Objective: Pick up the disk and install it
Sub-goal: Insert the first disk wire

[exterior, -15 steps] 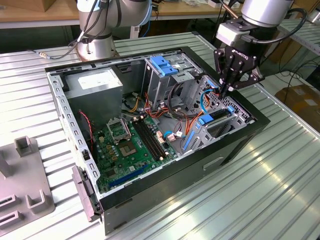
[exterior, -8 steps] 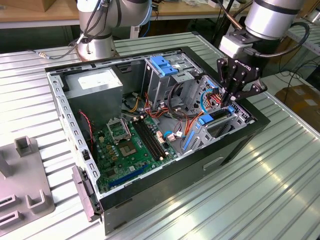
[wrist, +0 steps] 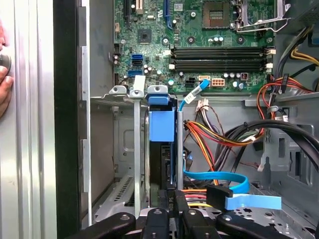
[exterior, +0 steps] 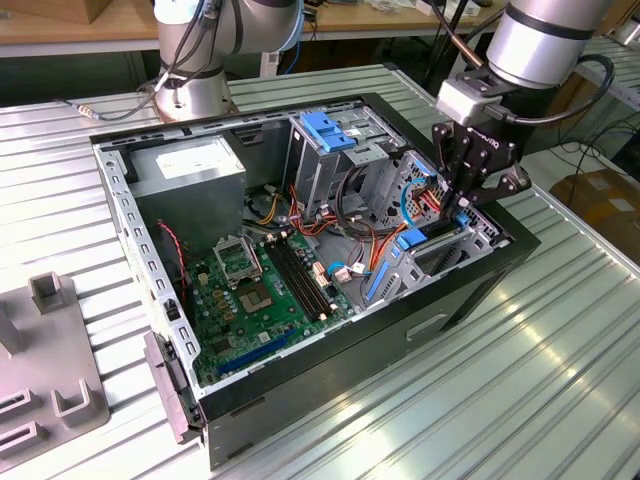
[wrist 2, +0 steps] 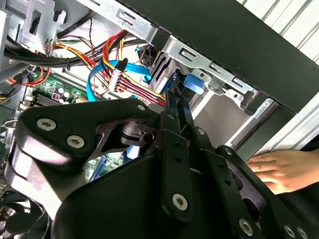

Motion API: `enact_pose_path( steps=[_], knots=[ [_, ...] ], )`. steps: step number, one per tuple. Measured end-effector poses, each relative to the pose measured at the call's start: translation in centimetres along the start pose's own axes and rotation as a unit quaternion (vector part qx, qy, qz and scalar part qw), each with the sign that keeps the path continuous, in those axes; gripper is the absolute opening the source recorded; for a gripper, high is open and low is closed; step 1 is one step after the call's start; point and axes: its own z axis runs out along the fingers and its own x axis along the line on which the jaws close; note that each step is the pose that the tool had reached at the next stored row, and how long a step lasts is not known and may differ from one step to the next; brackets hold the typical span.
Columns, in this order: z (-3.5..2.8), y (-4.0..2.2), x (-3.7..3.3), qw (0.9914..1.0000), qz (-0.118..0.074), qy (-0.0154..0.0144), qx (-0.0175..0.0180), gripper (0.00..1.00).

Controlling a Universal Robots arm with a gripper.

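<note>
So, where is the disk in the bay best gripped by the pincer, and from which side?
Probably grip the disk by its narrow blue top edge, coming straight down: it stands on edge between metal bay walls, faces covered.

The arm comes in from the upper part of the exterior view's right, its wrist turned so that the black gripper points straight down. In both wrist views the fingers stand drawn together with hardly a gap between them (their tips run close side by side). A person's hand lies flat, fingers outstretched, in the second wrist view.
</note>
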Motion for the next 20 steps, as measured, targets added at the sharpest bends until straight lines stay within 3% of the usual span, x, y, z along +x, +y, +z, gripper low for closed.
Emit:
enact_pose_path(
  steps=[20],
  knots=[
    [0.8,0.09,-0.03,1.0,0.0,-0.0008,0.0,0.17]
  ],
)
